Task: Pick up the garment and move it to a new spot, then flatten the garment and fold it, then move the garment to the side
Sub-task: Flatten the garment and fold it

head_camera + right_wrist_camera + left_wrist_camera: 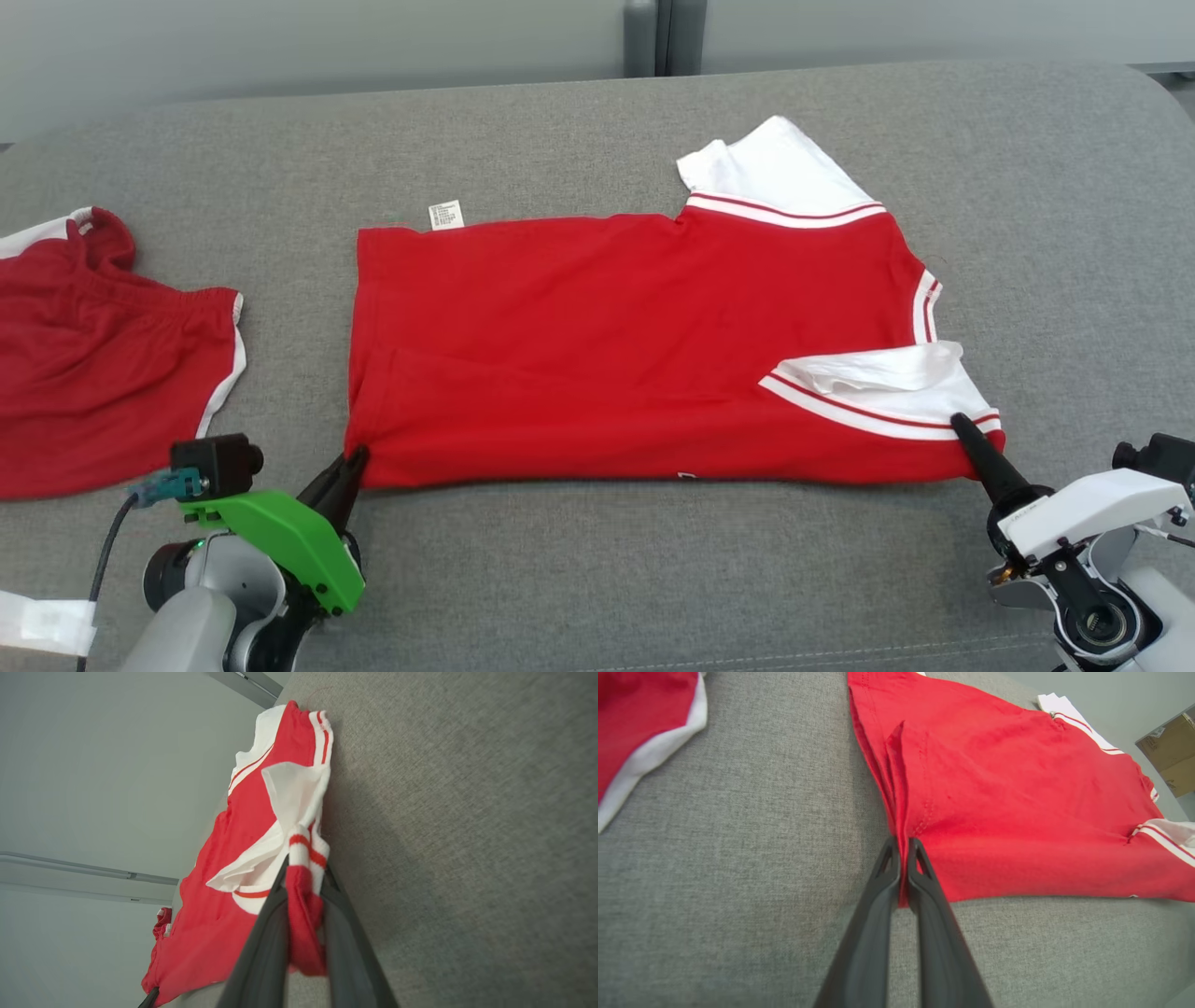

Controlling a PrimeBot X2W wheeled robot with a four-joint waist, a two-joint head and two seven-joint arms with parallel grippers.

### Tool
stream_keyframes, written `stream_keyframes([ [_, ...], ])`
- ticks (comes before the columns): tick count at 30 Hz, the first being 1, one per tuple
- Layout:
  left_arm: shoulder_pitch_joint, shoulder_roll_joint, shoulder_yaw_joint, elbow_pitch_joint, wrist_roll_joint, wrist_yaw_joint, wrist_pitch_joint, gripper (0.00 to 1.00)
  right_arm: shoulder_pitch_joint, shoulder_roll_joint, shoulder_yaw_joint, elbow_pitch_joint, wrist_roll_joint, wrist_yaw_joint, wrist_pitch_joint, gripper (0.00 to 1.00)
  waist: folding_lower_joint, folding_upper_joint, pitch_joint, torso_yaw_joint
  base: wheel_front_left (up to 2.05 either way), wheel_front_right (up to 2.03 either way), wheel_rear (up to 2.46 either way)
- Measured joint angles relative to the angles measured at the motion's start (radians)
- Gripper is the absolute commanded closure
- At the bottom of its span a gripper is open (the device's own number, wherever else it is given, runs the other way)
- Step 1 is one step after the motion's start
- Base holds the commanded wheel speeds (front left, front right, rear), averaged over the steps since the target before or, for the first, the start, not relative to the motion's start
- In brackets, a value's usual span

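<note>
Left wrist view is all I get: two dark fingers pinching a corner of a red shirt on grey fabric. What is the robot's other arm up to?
Observer: The right gripper is shut on the red shirt too, at the near corner by the sleeve end, with striped white trim bunched in its grip.
Operator: So is the shirt hanging in the air?
Observer: No. In the head view it lies flat, with its near white sleeve folded in over the red body.
Operator: Anything I'm missing on the far side?
Observer: A small white care label sticks out from the far edge.
</note>
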Motion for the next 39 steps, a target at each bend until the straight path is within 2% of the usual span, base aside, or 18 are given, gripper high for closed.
stream_keyframes([
  [11, 0.123, 0.018, -0.002, -0.071, -0.005, 0.02, 0.001, 1.0, 0.104, -0.018, 0.007, -0.052, 0.035, 0.0, 0.012, 1.0, 0.0, 0.0, -0.041, 0.004, 0.0, 0.0, 0.0],
  [23, 0.247, 0.03, 0.0, -0.179, -0.006, 0.075, 0.014, 1.0, 0.171, -0.052, 0.007, -0.111, 0.047, 0.0, 0.014, 1.0, 0.0, 0.0, -0.04, 0.015, 0.0, 0.0, 0.0],
  [33, 0.263, 0.051, 0.0, -0.246, -0.002, 0.098, 0.023, 1.0, 0.181, -0.07, -0.002, -0.132, 0.047, 0.0, 0.005, 1.0, 0.0, 0.0, -0.023, 0.021, 0.0, 0.0, 0.0],
  [34, 0.267, 0.052, 0.001, -0.256, -0.002, 0.1, 0.025, 0.96, 0.181, -0.07, -0.002, -0.134, 0.047, 0.0, 0.004, 1.0, 0.0, 0.0, -0.021, 0.022, 0.0, 0.0, 0.0],
  [35, 0.272, 0.052, 0.001, -0.263, -0.003, 0.101, 0.029, 0.65, 0.181, -0.07, -0.004, -0.135, 0.047, 0.0, 0.002, 0.89, 0.0, 0.0, -0.018, 0.022, 0.0, 0.0, 0.0],
  [36, 0.276, 0.052, -0.001, -0.264, -0.003, 0.108, 0.039, 0.0, 0.181, -0.071, -0.006, -0.136, 0.047, 0.0, 0.002, 0.64, 0.0, 0.0, -0.016, 0.022, 0.0, 0.0, 0.0],
  [38, 0.284, 0.053, -0.003, -0.268, -0.003, 0.109, 0.051, 0.0, 0.181, -0.073, -0.008, -0.137, 0.047, 0.0, 0.0, 0.0, 0.0, 0.0, -0.011, 0.023, 0.0, 0.0, 0.0],
  [39, 0.288, 0.054, -0.002, -0.272, -0.003, 0.112, 0.051, 0.0, 0.181, -0.075, -0.01, -0.137, 0.047, 0.0, 0.0, 0.0, 0.0, 0.0, -0.009, 0.023, 0.0, 0.0, 0.0],
])
